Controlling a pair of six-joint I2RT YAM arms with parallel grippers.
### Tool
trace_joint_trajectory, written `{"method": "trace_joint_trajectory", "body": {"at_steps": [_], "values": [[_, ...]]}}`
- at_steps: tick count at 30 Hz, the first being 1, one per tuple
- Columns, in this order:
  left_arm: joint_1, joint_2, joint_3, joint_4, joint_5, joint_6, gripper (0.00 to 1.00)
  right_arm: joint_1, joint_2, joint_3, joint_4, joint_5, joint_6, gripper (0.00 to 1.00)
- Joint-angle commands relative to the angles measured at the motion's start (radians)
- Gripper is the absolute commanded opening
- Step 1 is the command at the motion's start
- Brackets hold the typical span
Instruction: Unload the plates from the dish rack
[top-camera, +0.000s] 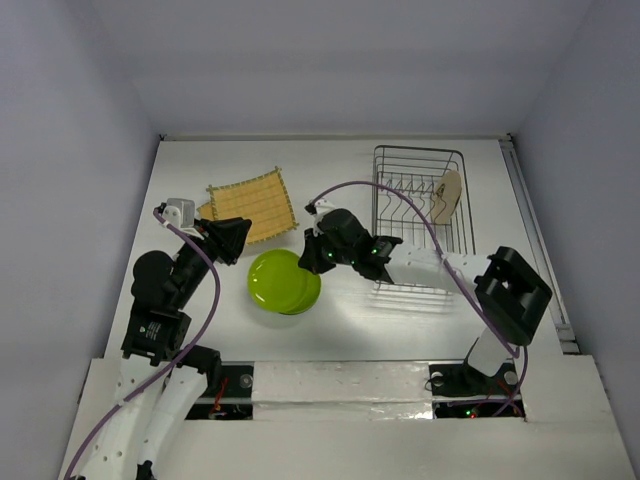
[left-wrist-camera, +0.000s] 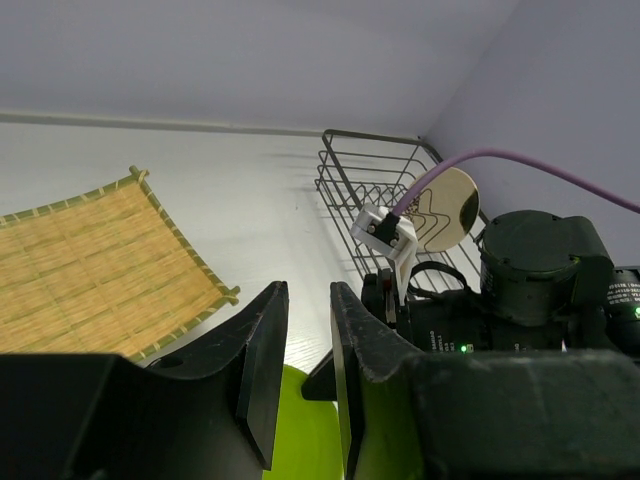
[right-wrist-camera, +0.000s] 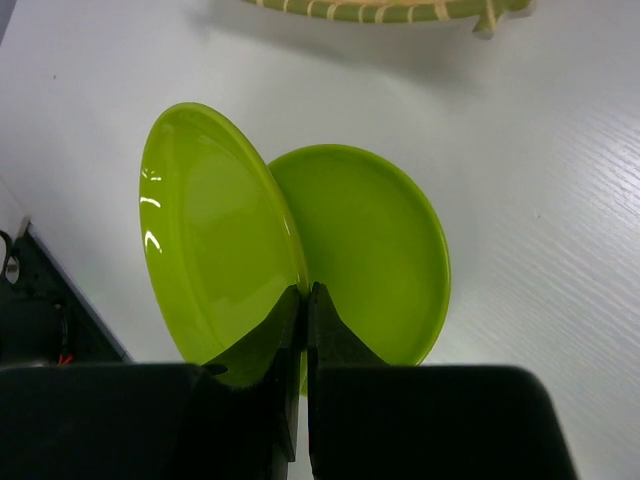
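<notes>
Lime-green plate (right-wrist-camera: 215, 240) hung tilted, its rim pinched in our right claw (right-wrist-camera: 303, 300), above its twin (right-wrist-camera: 370, 250) flat on the worktop (right-wrist-camera: 550, 150); our left claw (left-wrist-camera: 305, 350) sat barely spread, empty. We judged stacking underway: lower, release, then fetch the cream plate (top-camera: 447, 197) from the dish rack (top-camera: 418, 149).

Robot lab test cell: plain pale walls (top-camera: 330, 60) boxed around a white table (top-camera: 340, 170).

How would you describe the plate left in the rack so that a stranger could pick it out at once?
Find the wire rack at the table's far right. Along its right side one plate stands on edge. It is cream with a dark mark, unlike the green plates outside the rack.
</notes>
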Motion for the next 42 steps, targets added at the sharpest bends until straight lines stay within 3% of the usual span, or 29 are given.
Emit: {"method": "trace_joint_trajectory", "body": {"at_steps": [1,16,20,24,26,30,32,34,35,37,42], "values": [[0.006,-0.002,0.031,0.053,0.004,-0.001,0.21,-0.001,-0.017,-0.020,0.102,0.039,0.034,0.00],[0.006,-0.001,0.028,0.058,0.012,-0.003,0.21,-0.001,-0.009,-0.105,0.081,0.131,0.072,0.01],[0.006,0.001,0.028,0.058,0.013,-0.004,0.21,-0.001,-0.008,-0.110,0.067,0.148,0.074,0.17],[0.006,0.001,0.028,0.059,0.013,-0.006,0.21,-0.001,-0.048,-0.109,0.044,0.186,0.063,0.47],[0.006,0.001,0.028,0.059,0.013,-0.006,0.21,-0.001,-0.077,-0.096,0.021,0.204,0.053,0.52],[0.006,-0.005,0.028,0.056,0.009,-0.004,0.21,-0.001,-0.139,-0.096,-0.023,0.299,0.043,0.52],[0.006,-0.005,0.028,0.056,0.010,-0.004,0.21,-0.001,-0.169,-0.093,-0.053,0.362,0.031,0.49],[0.006,-0.007,0.028,0.056,0.010,-0.004,0.21,-0.018,-0.224,-0.087,-0.114,0.486,0.022,0.36],[0.006,-0.005,0.028,0.056,0.012,-0.003,0.21,-0.062,-0.247,-0.087,-0.131,0.517,0.019,0.17],[0.006,-0.007,0.028,0.058,0.012,-0.004,0.21,-0.134,-0.328,-0.101,-0.156,0.548,-0.007,0.03],[0.006,-0.016,0.029,0.058,0.013,-0.004,0.21,-0.389,-0.423,-0.099,-0.218,0.609,-0.058,0.00]]}}
